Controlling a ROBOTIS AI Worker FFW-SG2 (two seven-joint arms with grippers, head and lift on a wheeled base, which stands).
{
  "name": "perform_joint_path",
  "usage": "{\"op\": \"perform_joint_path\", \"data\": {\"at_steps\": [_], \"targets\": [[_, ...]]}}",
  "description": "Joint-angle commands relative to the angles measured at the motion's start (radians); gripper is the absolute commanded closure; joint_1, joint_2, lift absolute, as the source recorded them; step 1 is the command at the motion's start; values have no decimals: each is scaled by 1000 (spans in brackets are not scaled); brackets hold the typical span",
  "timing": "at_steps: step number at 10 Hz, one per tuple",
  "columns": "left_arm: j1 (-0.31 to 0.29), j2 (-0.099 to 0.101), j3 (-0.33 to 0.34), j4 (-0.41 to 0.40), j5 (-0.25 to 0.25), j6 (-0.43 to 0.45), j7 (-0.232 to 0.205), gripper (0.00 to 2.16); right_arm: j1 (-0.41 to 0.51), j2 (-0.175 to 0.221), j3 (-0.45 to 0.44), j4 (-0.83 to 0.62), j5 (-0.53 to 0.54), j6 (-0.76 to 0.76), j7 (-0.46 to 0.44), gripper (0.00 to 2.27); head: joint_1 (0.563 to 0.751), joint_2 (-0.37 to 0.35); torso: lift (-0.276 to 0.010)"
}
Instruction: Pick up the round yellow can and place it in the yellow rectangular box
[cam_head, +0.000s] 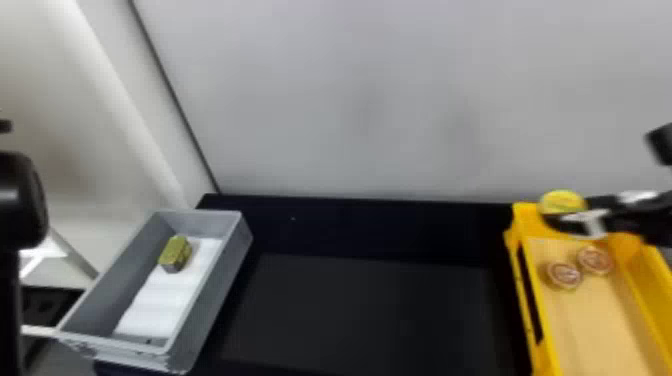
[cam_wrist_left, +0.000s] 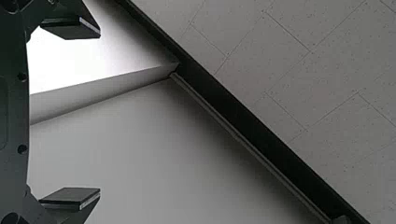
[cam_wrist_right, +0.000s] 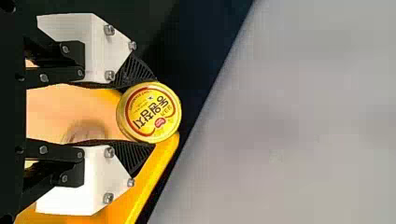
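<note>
My right gripper (cam_head: 565, 220) is over the far end of the yellow rectangular box (cam_head: 542, 325), holding the round yellow can (cam_head: 562, 201). In the right wrist view the can (cam_wrist_right: 149, 112) is pinched between the fingertips of my right gripper (cam_wrist_right: 148, 113), its printed lid facing the camera and the box rim (cam_wrist_right: 154, 175) behind it. At the head view's left edge stands my left arm, parked; its gripper (cam_wrist_left: 70, 114) is open in the left wrist view, holding nothing.
Two round cans (cam_head: 564, 275) lie inside the yellow box. A grey bin (cam_head: 215, 290) at the left holds a greenish-yellow block (cam_head: 175, 252) beside white sheeting. Between the containers is a black table (cam_head: 370, 310), with a grey wall behind it.
</note>
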Motion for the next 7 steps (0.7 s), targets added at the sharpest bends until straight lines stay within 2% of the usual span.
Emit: {"op": "perform_joint_path", "data": {"at_steps": [1,2,3,7], "targets": [[-13,-3,-6,0,-2,3,1,91,0,-42,-126,50,1,-34,-49,753,704,192,0],[-13,-15,-1,3,-2,-8,1,91,1,-42,-180,103,1,-58,-55,754,704,192,0],[-16,-14,-3,3,-2,-10,1,91,8,-43,-208,145,1,-80,-53,754,704,192,0],[-16,-24,-9,9,-2,-16,1,91,66,-35,-221,335,-71,-173,-67,754,704,192,0]]}}
